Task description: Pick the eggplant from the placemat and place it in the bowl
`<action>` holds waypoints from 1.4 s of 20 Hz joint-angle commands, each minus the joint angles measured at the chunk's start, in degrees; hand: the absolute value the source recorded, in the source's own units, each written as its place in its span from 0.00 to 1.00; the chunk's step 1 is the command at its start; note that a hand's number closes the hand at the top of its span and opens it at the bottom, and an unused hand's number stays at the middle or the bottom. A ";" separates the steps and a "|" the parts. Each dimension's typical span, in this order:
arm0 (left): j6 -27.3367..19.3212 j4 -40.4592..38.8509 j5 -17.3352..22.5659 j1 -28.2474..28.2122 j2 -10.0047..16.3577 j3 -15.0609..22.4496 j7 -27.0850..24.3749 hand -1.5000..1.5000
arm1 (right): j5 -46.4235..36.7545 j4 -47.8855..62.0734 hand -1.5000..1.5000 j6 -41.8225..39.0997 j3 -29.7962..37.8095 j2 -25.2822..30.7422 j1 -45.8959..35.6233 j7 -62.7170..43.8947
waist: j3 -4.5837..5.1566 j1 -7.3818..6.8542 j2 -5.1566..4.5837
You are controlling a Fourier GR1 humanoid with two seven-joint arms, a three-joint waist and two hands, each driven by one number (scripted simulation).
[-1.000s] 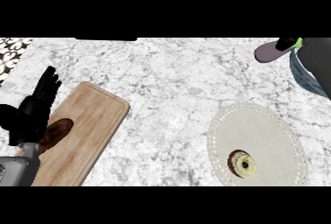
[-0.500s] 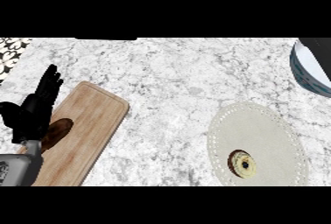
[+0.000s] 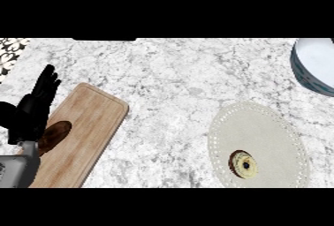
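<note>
No eggplant shows in the head view. The pale oval placemat (image 3: 261,132) lies at the lower right, and on it only a small ring-shaped brown and cream item (image 3: 244,164) rests near its front. The bowl (image 3: 316,66), blue-grey with a pale inside, stands at the upper right edge, cut off by the view; what shows of its inside holds nothing. My left hand (image 3: 32,110) is at the far left, open with fingers straight up, resting beside the board. My right hand does not show.
A wooden cutting board (image 3: 91,119) lies tilted at the lower left with a dark brown oval item (image 3: 55,134) on it, partly behind my left hand. Marble counter spreads between the board and the placemat.
One second ago a purple, green-tipped eggplant showed at the top right over the bowl's rim; it is out of sight now. More of the bowl shows. My left hand has barely moved.
</note>
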State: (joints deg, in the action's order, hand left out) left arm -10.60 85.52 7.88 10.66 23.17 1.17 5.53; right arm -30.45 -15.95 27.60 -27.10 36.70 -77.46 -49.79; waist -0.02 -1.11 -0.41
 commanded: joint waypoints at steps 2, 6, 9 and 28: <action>-0.88 0.40 -1.44 -0.48 -1.47 0.80 0.60 0.50 | 3.53 2.19 1.00 6.53 5.84 3.03 6.12 8.47 | -0.08 -0.40 -0.27; 0.90 0.87 -0.60 -0.56 -0.54 -0.54 0.03 0.50 | 5.76 4.60 1.00 7.27 9.30 5.59 9.74 16.70 | -0.09 -0.67 -0.41; -0.56 0.12 -1.88 1.40 -2.61 0.88 0.97 0.50 | 5.94 7.51 1.00 6.89 10.60 7.63 9.51 19.92 | -0.12 -1.25 -0.77; 1.18 1.23 -1.36 -2.98 -2.75 -0.88 -1.91 0.50 | 23.10 7.97 0.00 2.23 28.71 10.23 20.92 38.66 | -0.29 -0.74 -0.56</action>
State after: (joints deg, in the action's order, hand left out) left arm -9.36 87.47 6.39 8.73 21.08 0.69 4.97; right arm -12.54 -5.31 25.88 -3.83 46.67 -57.64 -16.80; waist -0.32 -2.46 -1.14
